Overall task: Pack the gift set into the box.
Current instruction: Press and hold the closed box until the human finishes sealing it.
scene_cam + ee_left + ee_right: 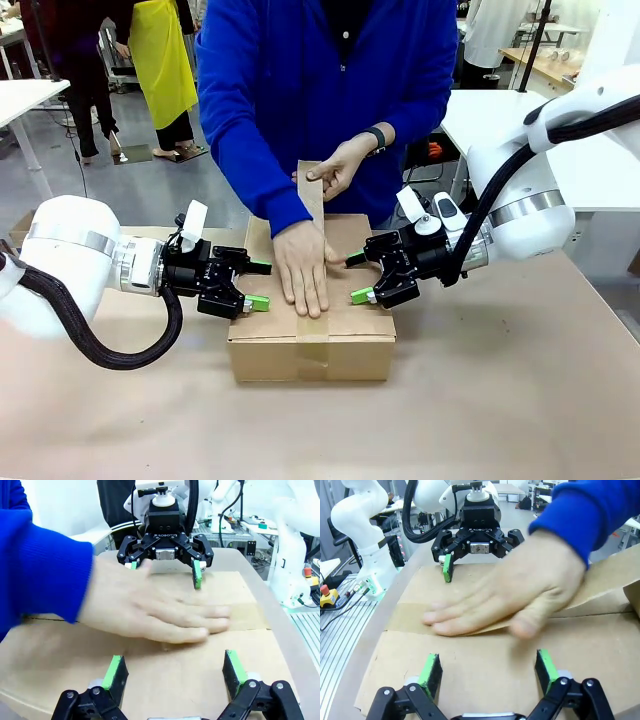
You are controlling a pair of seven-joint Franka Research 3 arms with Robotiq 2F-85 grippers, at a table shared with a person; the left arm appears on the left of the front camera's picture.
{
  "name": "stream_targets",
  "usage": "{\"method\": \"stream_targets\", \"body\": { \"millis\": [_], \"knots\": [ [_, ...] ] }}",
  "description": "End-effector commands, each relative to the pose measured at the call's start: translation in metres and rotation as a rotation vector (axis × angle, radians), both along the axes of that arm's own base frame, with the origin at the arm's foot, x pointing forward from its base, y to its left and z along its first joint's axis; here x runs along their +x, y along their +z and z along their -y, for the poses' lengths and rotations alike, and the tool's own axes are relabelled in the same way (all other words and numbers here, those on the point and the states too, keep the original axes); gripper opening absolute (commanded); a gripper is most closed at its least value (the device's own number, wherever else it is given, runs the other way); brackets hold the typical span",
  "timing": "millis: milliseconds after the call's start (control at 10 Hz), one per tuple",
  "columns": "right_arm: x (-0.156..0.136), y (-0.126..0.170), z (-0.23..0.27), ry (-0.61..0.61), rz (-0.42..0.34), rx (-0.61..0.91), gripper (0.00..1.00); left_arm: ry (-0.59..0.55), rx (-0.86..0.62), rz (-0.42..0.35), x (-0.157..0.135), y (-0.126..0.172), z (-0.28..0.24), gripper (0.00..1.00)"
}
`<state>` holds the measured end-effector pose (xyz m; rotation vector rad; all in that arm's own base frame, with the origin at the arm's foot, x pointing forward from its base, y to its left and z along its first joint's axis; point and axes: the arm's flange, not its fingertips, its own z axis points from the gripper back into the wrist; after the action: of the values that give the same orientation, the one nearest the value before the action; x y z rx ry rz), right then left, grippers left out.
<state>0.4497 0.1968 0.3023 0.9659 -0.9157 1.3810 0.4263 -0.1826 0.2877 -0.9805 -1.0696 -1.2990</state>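
While our two grippers rest on top of the closed box [311,340], one at each side, we hold its flaps flat. The box lies with its long axis running front to back between our arms, and along the seam goes a strip of brown tape [313,330] running from us toward the person, down the near face. The gift set must be inside; we cannot see it under the shut flaps.

Nearest us, the left gripper [252,285] stands wide open with nothing between its green pads [114,671], which press on the cardboard at the box's left side. The right gripper [358,277] mirrors it at the right side, also spread wide and empty, pads [430,667] down on the top panel. Between the two lies the person's flat hand [302,268], smoothing the tape along the seam; both grippers sit just beside it, neither clearly nearer.

Farther off, the person's other hand [340,168] holds the free end of the tape up above the far edge. So the seam is the line that matters: it lies inward from each gripper, straight ahead along our fingers, and the hand occupies it.

We judge there is little room to move inward without meeting the hand. Outward, the table [500,400] is bare on both sides, so retreat along the box's short axis is open. The near edge of the box sits well back from our side of the table.
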Motion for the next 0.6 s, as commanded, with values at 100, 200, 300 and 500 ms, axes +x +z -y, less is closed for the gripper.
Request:
{"method": "stream_targets", "body": {
  "millis": [100, 200, 300, 500],
  "knots": [
    [-0.0005, -0.0004, -0.0013, 0.002, 0.009, -0.002, 1.00, -0.006, 0.007, 0.012, -0.0013, -0.0023, -0.0009, 1.00],
    [-0.0005, -0.0004, -0.0013, 0.002, 0.009, -0.002, 1.00, -0.006, 0.007, 0.012, -0.0013, -0.0023, -0.0009, 1.00],
    [-0.0005, -0.0004, -0.0013, 0.002, 0.009, -0.002, 1.00, -0.006, 0.007, 0.012, -0.0013, -0.0023, -0.0009, 1.00],
    [-0.0005, -0.0004, -0.0013, 0.002, 0.009, -0.002, 1.00, -0.006, 0.007, 0.012, -0.0013, -0.0023, -0.0009, 1.00]
  ]
}}
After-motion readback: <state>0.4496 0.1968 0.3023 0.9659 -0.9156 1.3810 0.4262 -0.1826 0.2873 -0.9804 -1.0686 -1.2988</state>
